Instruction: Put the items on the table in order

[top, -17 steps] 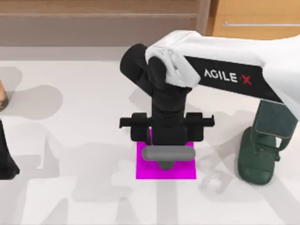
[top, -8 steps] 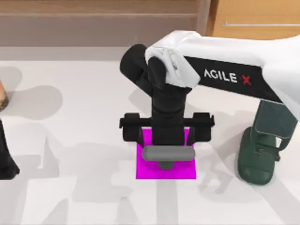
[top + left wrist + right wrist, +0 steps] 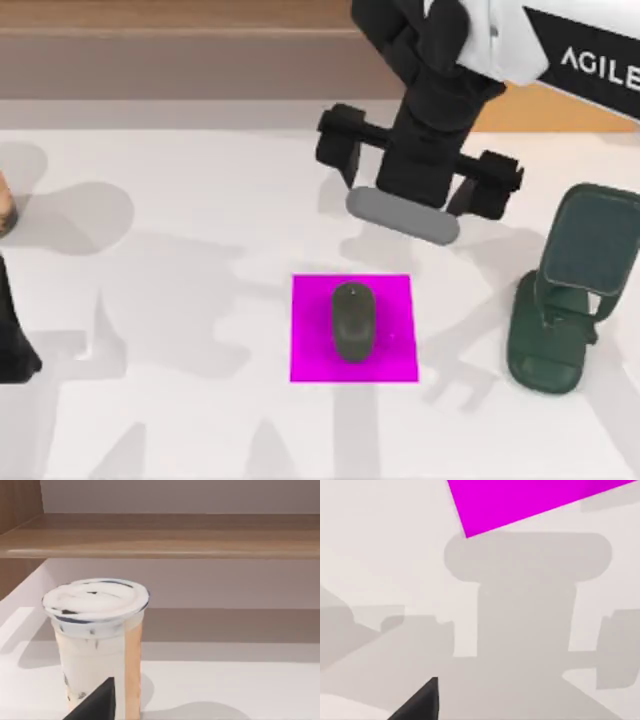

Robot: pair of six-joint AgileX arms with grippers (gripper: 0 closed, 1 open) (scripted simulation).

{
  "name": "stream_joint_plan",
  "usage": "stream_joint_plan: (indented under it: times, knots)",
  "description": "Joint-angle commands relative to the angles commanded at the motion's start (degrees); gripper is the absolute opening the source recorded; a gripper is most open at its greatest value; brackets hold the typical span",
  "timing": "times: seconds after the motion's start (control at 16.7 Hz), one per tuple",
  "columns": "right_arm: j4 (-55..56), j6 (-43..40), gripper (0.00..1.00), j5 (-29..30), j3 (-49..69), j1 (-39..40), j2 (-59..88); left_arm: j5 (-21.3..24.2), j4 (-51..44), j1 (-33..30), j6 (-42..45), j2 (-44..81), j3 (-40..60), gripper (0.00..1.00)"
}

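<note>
One dark grey computer mouse (image 3: 352,320) lies nearest the front of the white table (image 3: 200,420), on the middle of a magenta square mat (image 3: 310,350), its long axis running front to back. Nothing touches it. Just to the right of the mat stands a dark green phone stand (image 3: 545,345), its tilted back plate leaning toward the right edge; from here I cannot tell whether a phone rests on it. At the left edge, a dark piece of the left arm (image 3: 12,340) sits parked low on the table, and I cannot tell how its fingers stand. Beside it, the left wrist view looks on a lidded cup of milky iced drink (image 3: 95,645) standing upright on the table. Farther back, above the mat and well apart from the mouse, hangs the right gripper (image 3: 419,165), its two black fingers spread wide, holding nothing. Behind all this runs a wooden shelf (image 3: 200,40) along the wall
</note>
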Motion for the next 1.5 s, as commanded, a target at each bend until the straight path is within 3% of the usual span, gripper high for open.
stream_joint_plan:
  times: [0.48,1.02,1.26,1.5]
  knots:
    - [1.7,18.4,1.0,-0.2,-6.8,-30.5,-18.0,0.0,0.0,0.0,0.0,0.0,0.0,1.0]
    - [2.2,41.1,1.0,-1.2,-42.7,-65.3,-35.0,0.0,0.0,0.0,0.0,0.0,0.0,1.0]
    - [2.7,47.6,1.0,-1.7,-54.5,-74.5,-39.4,0.0,0.0,0.0,0.0,0.0,0.0,1.0]
    - [2.8,49.0,1.0,-1.9,-57.2,-76.6,-40.3,0.0,0.0,0.0,0.0,0.0,0.0,1.0]
